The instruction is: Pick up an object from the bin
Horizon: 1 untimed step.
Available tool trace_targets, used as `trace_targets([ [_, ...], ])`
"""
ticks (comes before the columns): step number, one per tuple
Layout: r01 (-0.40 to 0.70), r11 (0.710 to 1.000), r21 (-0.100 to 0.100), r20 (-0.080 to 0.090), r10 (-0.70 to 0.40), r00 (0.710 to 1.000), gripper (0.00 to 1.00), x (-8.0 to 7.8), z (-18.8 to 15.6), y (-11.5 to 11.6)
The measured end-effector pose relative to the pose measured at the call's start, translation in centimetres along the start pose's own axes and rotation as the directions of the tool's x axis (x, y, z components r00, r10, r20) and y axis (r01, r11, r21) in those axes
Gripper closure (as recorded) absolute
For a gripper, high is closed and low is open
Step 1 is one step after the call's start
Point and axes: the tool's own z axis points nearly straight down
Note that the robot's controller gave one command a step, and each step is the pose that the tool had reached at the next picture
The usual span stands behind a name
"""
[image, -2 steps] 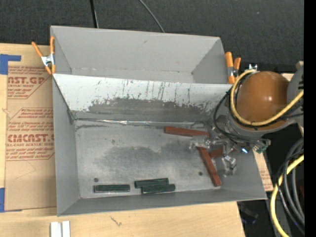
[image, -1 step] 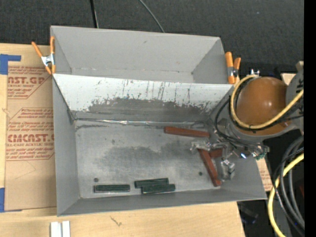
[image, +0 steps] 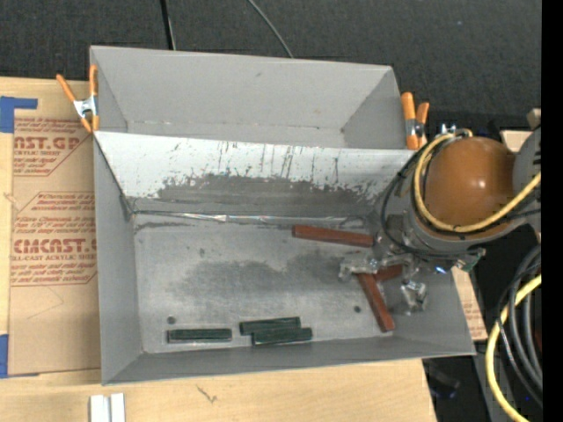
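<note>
- The arm's orange cover [image: 462, 183] looms over the grey bin's [image: 114, 306] right side.
- The gripper [image: 384, 280] is over a thin, slanted reddish-brown stick [image: 380, 308]; I cannot tell its opening.

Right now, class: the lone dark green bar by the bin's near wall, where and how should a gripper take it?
Probably mid-length on the dark green bar, from straight above, closing across its narrow width: it lies flat, long and thin, apart from the neighbouring green bars.

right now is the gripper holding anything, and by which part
cannot be told: the gripper is down at the upper end of a reddish-brown stick, near the bin's right wall
</note>
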Motion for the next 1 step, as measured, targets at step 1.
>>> trace_targets([
  [1,0.285,0.958,-0.006,0.01,-0.285,0.958,0.0,1.23,0.59,-0.42],
])
